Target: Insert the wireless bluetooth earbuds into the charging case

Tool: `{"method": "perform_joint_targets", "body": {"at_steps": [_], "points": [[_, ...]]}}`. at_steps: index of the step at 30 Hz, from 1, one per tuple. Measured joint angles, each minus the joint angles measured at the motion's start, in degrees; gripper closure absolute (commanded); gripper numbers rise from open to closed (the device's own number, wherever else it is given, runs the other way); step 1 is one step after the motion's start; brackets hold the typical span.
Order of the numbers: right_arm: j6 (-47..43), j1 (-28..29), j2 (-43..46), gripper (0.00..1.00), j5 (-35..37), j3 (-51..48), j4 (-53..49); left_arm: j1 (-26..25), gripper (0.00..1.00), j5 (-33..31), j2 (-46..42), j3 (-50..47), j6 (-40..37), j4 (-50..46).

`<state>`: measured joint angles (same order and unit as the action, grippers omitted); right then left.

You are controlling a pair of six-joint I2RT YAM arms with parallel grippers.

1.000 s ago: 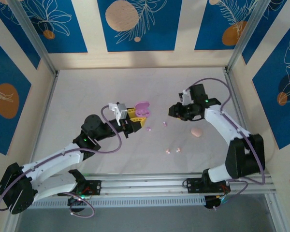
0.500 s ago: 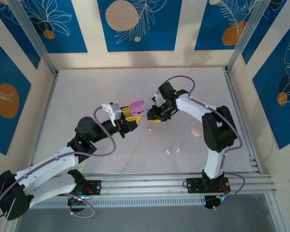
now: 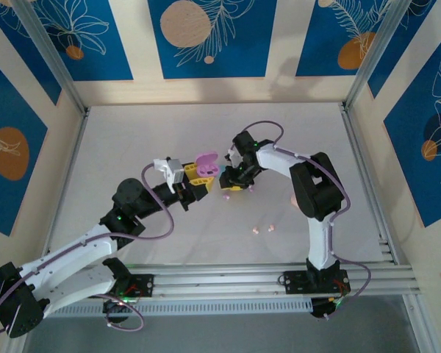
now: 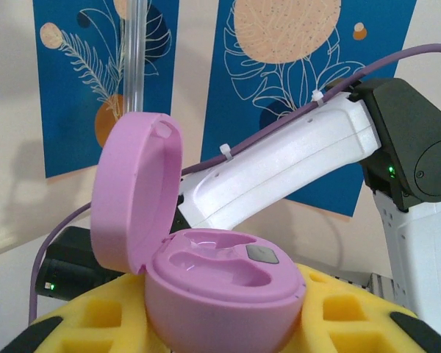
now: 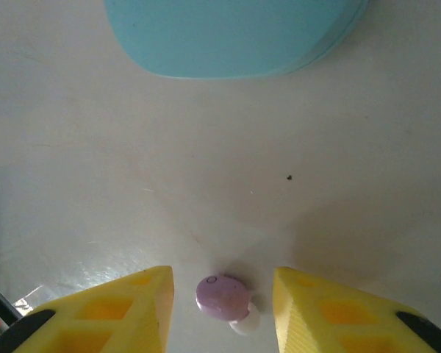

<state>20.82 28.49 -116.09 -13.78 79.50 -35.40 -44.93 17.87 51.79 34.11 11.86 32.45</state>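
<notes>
Two yellow padded fingers of the left gripper [image 4: 220, 327] are clamped on one lilac oval plastic charging case [image 4: 224, 290], pressing its lower shell from both sides. In the overhead view the left gripper [image 3: 199, 175] carries that case [image 3: 206, 163] above the white desk [image 3: 132, 140]. The case's hinged lid [image 4: 136, 191] stands open and upright on the left-hand finger's side. Two moulded wells show in the base, both empty, with one small grey square contact between them.

Both yellow fingers of the right gripper [image 5: 222, 279] stand apart and point down at the desk [image 5: 95, 169]. One tiny lilac plastic earbud [image 5: 222, 296] lies on the desk in the gap between them, roughly centred. A strip of desk shows on each side of it, so neither finger touches it. Ahead of those fingertips, well beyond the bud, lies one light blue oval plastic case [image 5: 235, 33], closed, with its edge running out of the picture.

From above, the right gripper [image 3: 234, 184] sits low over the desk, just beside the left fingers and the open case. Nearer the arm bases than either pair of fingers, one tiny pink plastic earbud [image 3: 256, 230] and a second pink earbud [image 3: 270, 226] lie close together on the desk, well apart from both grippers.
</notes>
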Motion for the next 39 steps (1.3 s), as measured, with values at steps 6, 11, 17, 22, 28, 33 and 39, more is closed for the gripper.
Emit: {"method": "perform_joint_targets", "body": {"at_steps": [6, 11, 17, 22, 28, 33, 39], "points": [[-0.87, 0.66, -0.44, 0.59, -0.44, 0.24, 0.31, 0.0, 0.78, -0.02, 0.0, 0.0, -0.02, -0.39], [-2.49, 1.27, -1.09, 0.6, -1.31, 0.61, 0.24, 0.0, 0.78, -0.02, 0.0, 0.0, 0.0, -0.39], [-4.35, 1.95, -1.49, 0.63, -2.51, 0.46, 0.11, 0.0, 0.78, -0.02, 0.0, 0.0, 0.02, -0.42], [-4.81, 2.29, -1.46, 0.63, -2.99, -0.57, 0.02, 0.0, 0.78, -0.02, 0.0, 0.0, 0.02, -0.42], [-4.76, 2.49, -0.15, 0.63, -3.3, -2.05, -0.39, 0.0, 0.78, -0.02, 0.0, 0.0, 0.02, -0.39], [-4.76, 2.69, 2.8, 0.64, -4.31, -5.03, -1.62, 0.0, 0.78, -0.02, 0.0, 0.0, 0.04, -0.39], [-4.76, 3.21, 4.26, 0.65, -6.23, -5.81, -3.61, 0.0, 0.78, -0.02, 0.0, 0.0, 0.09, -0.42]]}}
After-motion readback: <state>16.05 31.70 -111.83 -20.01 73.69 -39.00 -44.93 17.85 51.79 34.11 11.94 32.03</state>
